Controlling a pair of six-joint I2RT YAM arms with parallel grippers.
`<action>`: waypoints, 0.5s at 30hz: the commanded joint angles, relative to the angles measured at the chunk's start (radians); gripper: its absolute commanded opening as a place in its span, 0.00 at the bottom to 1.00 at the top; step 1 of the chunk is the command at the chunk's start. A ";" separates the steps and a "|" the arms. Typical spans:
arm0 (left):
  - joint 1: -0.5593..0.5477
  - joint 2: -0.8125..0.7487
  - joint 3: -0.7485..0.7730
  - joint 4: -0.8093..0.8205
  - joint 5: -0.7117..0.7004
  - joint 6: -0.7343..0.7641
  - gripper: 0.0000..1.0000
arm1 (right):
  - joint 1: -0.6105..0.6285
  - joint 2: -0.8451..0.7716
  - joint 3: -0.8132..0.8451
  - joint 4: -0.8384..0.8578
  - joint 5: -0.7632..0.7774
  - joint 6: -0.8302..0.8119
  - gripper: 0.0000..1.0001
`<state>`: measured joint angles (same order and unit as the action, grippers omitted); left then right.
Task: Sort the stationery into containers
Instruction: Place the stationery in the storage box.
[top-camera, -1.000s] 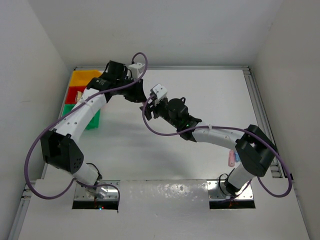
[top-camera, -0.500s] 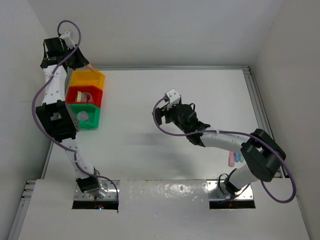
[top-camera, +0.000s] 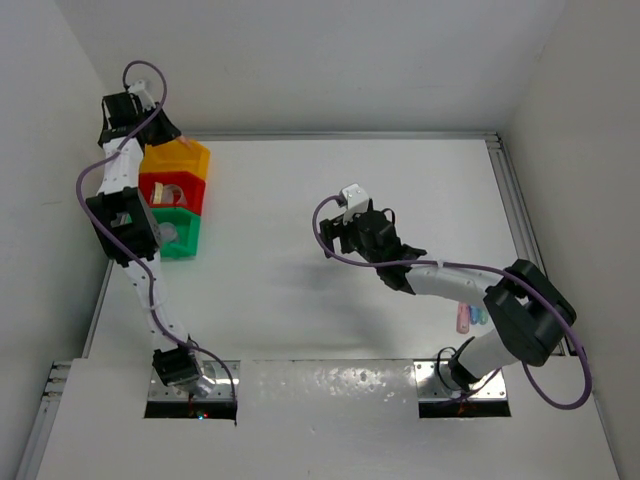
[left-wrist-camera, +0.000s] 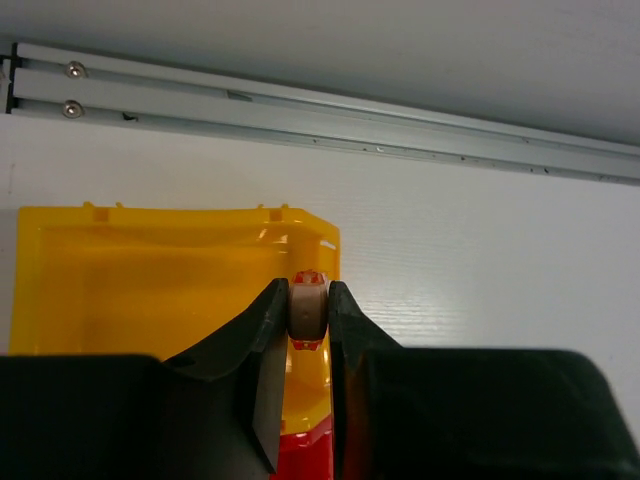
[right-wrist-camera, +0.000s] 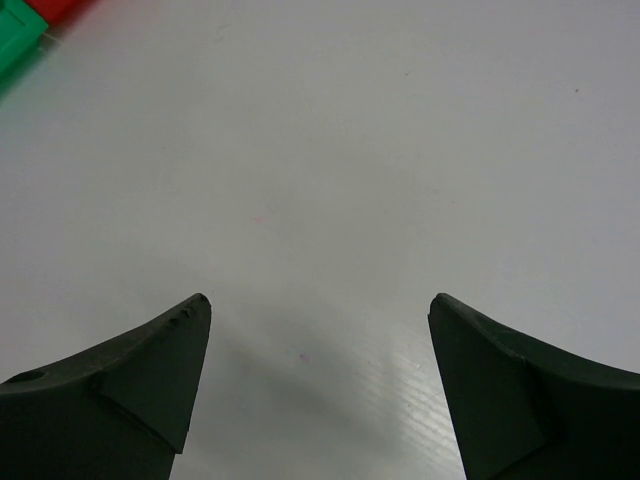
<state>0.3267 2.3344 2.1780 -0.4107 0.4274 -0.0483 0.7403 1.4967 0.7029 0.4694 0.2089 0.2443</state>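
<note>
Left end effector (left-wrist-camera: 308, 288) with tape roll (left-wrist-camera: 308, 310), nearer yellow bin (left-wrist-camera: 150, 212) rim

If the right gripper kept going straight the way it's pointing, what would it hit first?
Probably just the white table. Nothing else shows ahead of the right gripper, jaws open, though depth is unclear.

Reads as a lab test cell from my end: plain white enclosure walls (top-camera: 330, 60), aluminium rail (left-wrist-camera: 320, 115) edging a white tabletop (top-camera: 280, 290), bare metal base plates (top-camera: 492, 386).
</note>
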 joint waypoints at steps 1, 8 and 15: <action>0.031 0.029 0.034 0.092 -0.012 -0.022 0.00 | -0.004 -0.024 0.007 -0.028 0.009 0.029 0.87; 0.052 0.091 0.006 0.069 -0.024 0.010 0.00 | -0.004 -0.009 0.038 -0.075 0.017 0.010 0.87; 0.049 0.134 0.002 0.056 -0.029 0.028 0.18 | -0.007 -0.001 0.107 -0.146 0.015 0.009 0.89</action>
<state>0.3687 2.4752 2.1765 -0.3870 0.3992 -0.0422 0.7399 1.5009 0.7448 0.3363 0.2100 0.2539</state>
